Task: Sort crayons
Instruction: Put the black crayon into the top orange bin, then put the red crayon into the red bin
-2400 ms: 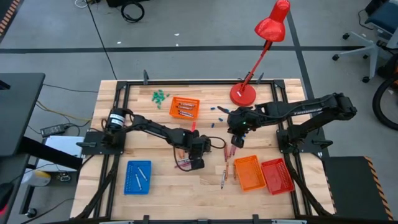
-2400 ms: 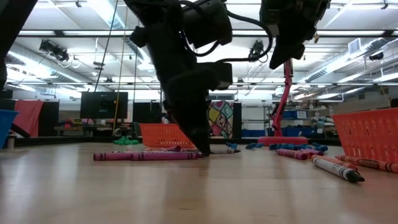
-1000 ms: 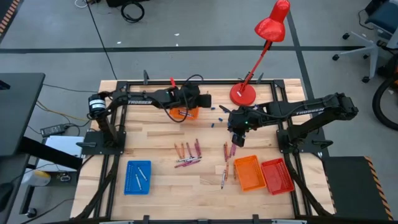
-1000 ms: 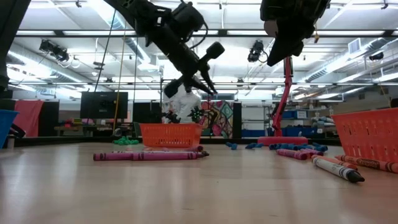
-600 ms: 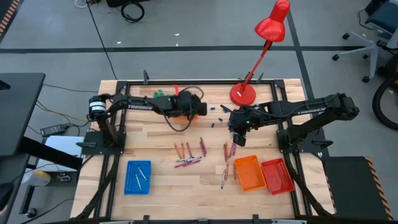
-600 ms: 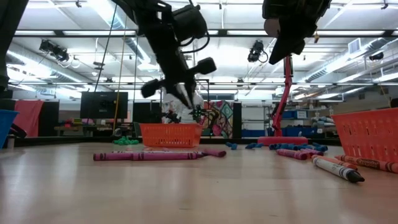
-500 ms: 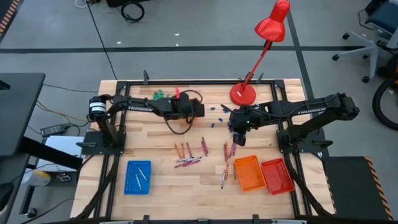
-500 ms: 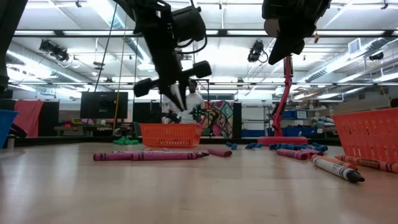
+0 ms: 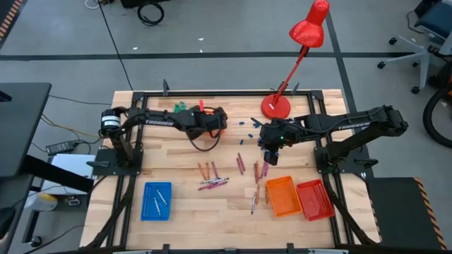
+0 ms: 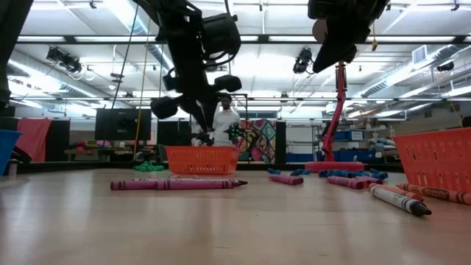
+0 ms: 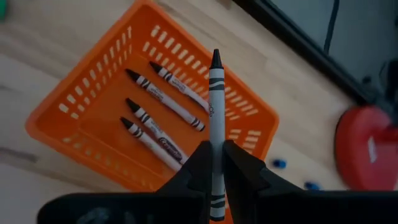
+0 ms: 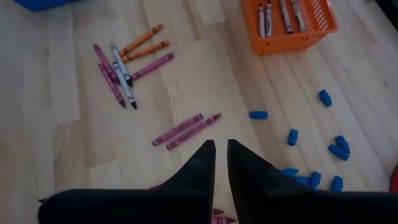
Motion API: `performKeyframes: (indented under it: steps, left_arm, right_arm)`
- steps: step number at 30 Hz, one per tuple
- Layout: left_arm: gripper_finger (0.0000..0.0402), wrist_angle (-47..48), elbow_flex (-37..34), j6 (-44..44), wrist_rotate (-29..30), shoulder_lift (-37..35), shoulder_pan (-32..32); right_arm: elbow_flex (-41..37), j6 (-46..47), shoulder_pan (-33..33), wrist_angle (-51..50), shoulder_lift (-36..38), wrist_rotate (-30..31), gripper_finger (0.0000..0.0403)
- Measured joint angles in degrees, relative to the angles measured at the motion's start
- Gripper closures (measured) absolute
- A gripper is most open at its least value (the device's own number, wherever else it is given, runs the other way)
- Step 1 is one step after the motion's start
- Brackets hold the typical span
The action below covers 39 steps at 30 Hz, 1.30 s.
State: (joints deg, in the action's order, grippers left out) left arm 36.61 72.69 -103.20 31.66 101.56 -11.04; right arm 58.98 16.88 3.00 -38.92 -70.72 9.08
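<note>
My left gripper (image 9: pixel 214 121) hangs over the orange basket (image 11: pixel 62 118) at the table's far side, shut on a grey-white crayon (image 11: pixel 216 106) with a black tip. Several grey-white crayons (image 11: pixel 165 106) lie flat on the basket's floor. Loose orange, magenta and grey crayons (image 9: pixel 212 173) lie flat on the wood mid-table. So do a pair of magenta ones (image 9: pixel 240 164) and others (image 9: pixel 263 169). My right gripper (image 9: pixel 272 147) hovers above those, right of centre. Its fingers (image 12: pixel 202 165) are open by a narrow gap, with nothing between them. My left gripper pinches the crayon's wrapped shaft (image 11: pixel 216 142) between its two fingers, on the half away from the tip. The crayon lies along the fingers, and its black tip (image 11: pixel 216 60) sticks out well past them. The fingers slant down over the basket. The crayon is lifted clear.
An orange basket (image 9: pixel 282 196) and a red one (image 9: pixel 315 200) stand at the near right, a blue tray (image 9: pixel 156 200) at the near left. The red lamp's base (image 9: pixel 275 107) stands at the far edge. Small blue pieces (image 9: pixel 247 127) and green pieces (image 9: pixel 182 107) are scattered nearby.
My left gripper has risen and moved toward the table's far side, over the far orange basket. It has rolled its wrist and tipped to point less steeply down, still holding the crayon. Two magenta crayons on the table have rolled a little to the right, away from the group.
</note>
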Motion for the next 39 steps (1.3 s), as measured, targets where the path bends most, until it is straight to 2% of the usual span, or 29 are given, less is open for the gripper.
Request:
performKeyframes:
  steps: [5,9,20,26,29,31,35,39]
  left_arm:
    - [0.0367,0.0,0.0,-9.0,0.0,0.0,-1.8]
    - [0.0366,0.0,0.0,-12.7,-0.7,0.0,-3.5]
    - [0.0305,-1.5,0.0,-13.3,-2.8,0.0,-4.6]
    - [0.029,-1.3,0.0,-13.5,-2.8,0.0,-4.5]
    - [0.029,-1.8,0.0,-9.7,-2.6,0.0,-4.5]
    - [0.029,-2.5,0.0,-4.2,-2.5,0.0,-4.5]
    - [0.029,-4.1,0.0,11.8,-2.3,0.0,-3.8]
    - [0.029,-5.6,0.0,27.2,-1.1,-0.2,0.6]
  right_arm:
    - [0.0,0.1,0.0,0.3,0.0,-0.3,0.0355]
    - [0.0,1.1,0.0,0.3,0.0,-1.2,0.0355]
    - [0.0,1.1,0.3,0.8,0.0,-1.2,0.0355]
    - [0.0,0.7,0.3,0.8,0.0,-1.2,0.0355]
    - [0.0,-0.4,0.3,1.1,0.0,-1.2,0.0355]
    - [0.0,-0.8,0.3,1.2,0.0,-1.2,0.0355]
    - [0.0,-1.0,0.3,1.1,0.0,-1.6,0.0355]
    - [0.0,-0.6,0.3,-1.0,0.0,-4.8,0.0355]
